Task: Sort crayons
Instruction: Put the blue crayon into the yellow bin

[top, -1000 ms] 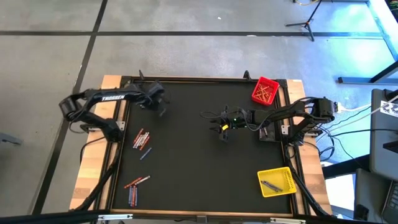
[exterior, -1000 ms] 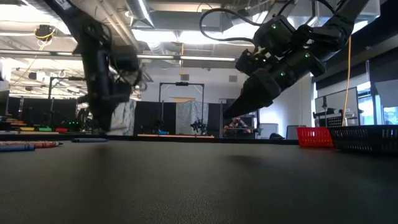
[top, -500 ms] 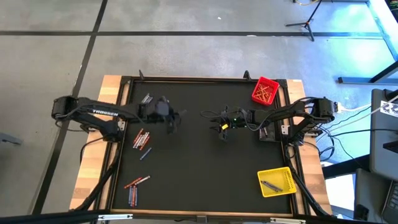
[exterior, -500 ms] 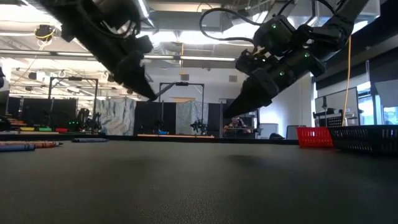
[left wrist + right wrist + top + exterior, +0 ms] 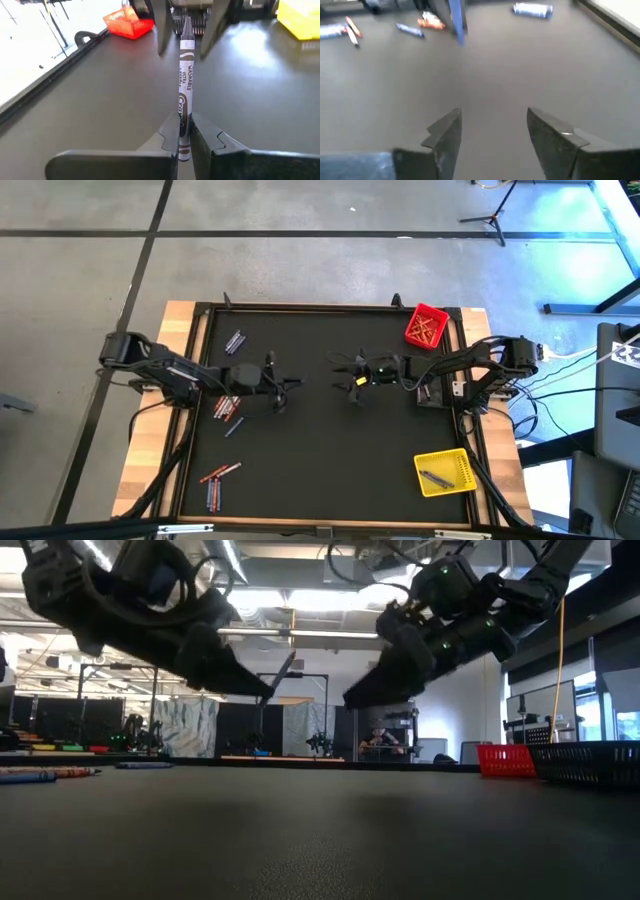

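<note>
My left gripper [image 5: 278, 383] hovers over the middle of the black table, shut on a grey crayon [image 5: 185, 75] that sticks out ahead of it. My right gripper [image 5: 345, 378] faces it from the right, open and holding nothing; its two fingers stand on either side of the crayon's far tip in the left wrist view, apart from it. Loose crayons [image 5: 228, 405] lie flat on the table at the left, with more [image 5: 235, 340] near the far left corner and others [image 5: 215, 478] near the front left. My left gripper pinches the grey crayon near its back end [image 5: 183, 127] between its two fingers. The crayon runs on along the fingers and sticks out past their tips, slanting steeply upward [image 5: 286, 670] toward the table's right. It is lifted clear of the table.
A red bin [image 5: 426, 326] with crayons stands at the far right corner. A yellow bin [image 5: 443, 472] with a few crayons stands at the near right. A raised frame [image 5: 300, 307] rims the table. Bare black surface lies below both grippers.
My left gripper has swung from the far left corner toward the table's middle and my right gripper, carrying the grey crayon. It has tipped from pointing steeply down to nearly level. My right gripper has tipped up a little in place.
</note>
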`<state>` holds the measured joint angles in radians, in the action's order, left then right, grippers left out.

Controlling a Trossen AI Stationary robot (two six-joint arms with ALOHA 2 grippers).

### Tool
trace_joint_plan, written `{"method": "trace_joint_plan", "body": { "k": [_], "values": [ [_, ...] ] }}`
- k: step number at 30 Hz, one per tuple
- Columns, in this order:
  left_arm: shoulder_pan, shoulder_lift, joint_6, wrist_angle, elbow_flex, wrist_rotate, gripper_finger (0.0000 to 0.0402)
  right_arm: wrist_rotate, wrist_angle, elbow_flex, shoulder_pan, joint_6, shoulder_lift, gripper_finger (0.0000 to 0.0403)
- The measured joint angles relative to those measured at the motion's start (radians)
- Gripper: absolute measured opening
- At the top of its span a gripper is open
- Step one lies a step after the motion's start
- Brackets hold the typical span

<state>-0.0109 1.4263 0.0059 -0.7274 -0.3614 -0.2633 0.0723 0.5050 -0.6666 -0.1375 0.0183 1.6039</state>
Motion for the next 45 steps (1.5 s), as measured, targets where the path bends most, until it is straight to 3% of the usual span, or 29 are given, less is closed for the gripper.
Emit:
{"method": "trace_joint_plan", "body": {
  "k": [5,12,17,22,32,36,42,45],
  "values": [
    [-0.001,0.070,0.005,-0.059,0.002,0.025,0.0013,0.014,0.106,0.000,0.001,-0.026,0.000,0.0247],
    [0.000,0.095,0.012,-0.111,0.002,0.048,0.0013,0.060,0.231,0.000,0.001,-0.050,0.009,0.0238],
    [0.012,0.095,0.011,-0.138,0.001,0.049,0.0013,0.133,0.394,0.000,0.013,-0.040,0.083,0.0233],
    [0.037,0.095,0.031,-0.186,0.001,0.049,0.0013,0.112,0.521,-0.001,0.030,-0.025,0.167,0.0232],
    [0.044,0.095,0.033,-0.235,0.001,0.045,0.0013,0.110,0.537,-0.128,0.079,-0.051,0.267,0.0229],
    [0.051,0.095,0.033,-0.240,0.001,0.043,0.0013,0.104,0.515,-0.147,0.079,-0.084,0.267,0.0176],
    [0.070,0.094,0.065,-0.280,0.001,0.037,0.0016,0.109,0.490,-0.152,0.080,-0.122,0.267,0.0024],
    [0.071,0.094,0.060,-0.277,0.001,0.044,0.0023,0.140,0.487,-0.152,0.079,-0.132,0.267,0.0024]
  ]
}}
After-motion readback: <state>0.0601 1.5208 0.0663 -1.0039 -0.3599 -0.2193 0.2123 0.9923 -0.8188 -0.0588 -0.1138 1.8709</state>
